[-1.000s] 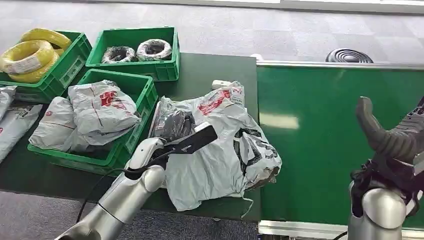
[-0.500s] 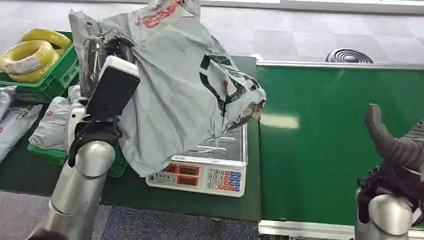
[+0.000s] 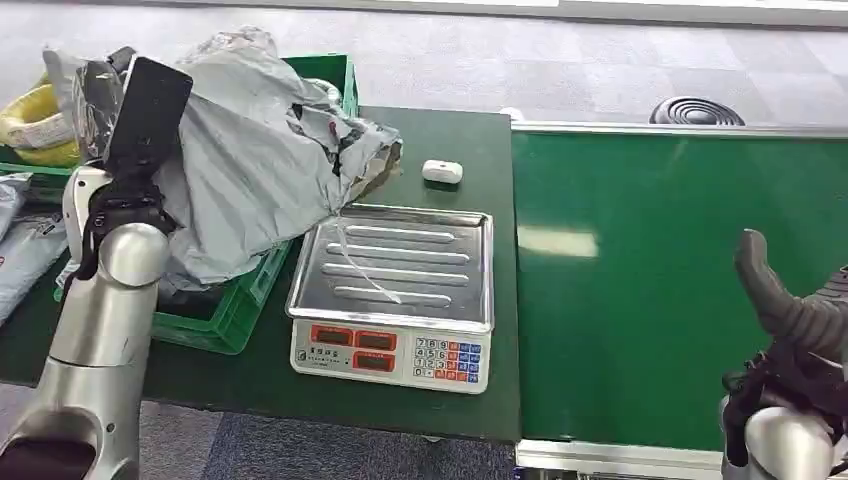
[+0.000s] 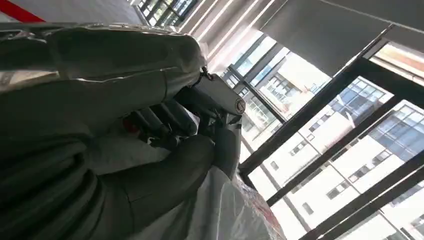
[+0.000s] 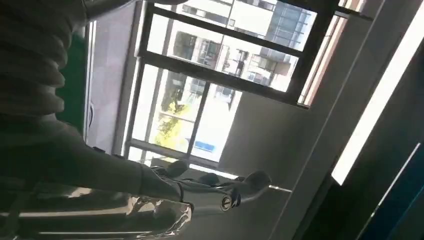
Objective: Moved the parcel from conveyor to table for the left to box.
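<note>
Parcel (image 3: 255, 165), grey poly mailer, hangs clamped in left hand (image 3: 120, 110) at upper left of head view, raised above the table; left wrist view confirms it: dark fingers (image 4: 165, 117) and thick thumb pressed into crinkled grey film; bag drapes from the hand toward frame centre, long axis running roughly left to right and sagging down, far end near the scale's back edge; lower edge seems to brush or sit just over the green crate (image 3: 235, 300) at left-centre, contact unclear; that crate already holds grey bags beneath; judgement: coming move turns on parcel lying to the right of and below the hand, crate directly under it, so lowering and releasing drops it in; left hand is the nearer one by far; risk: loose tail could snag the crate rim or spill onto the scale; weighing scale (image 3: 395, 290) with bare steel pan sits centre frame, just beside the crate; small white object (image 3: 442, 171) behind it on dark green table (image 3: 440, 135); yellow coils (image 3: 25, 120) in another crate at far upper left; green conveyor belt (image 3: 660, 280) fills the right half; right hand (image 3: 800, 310) at lower right over the belt, fingers curled apart, holding nothing.
</note>
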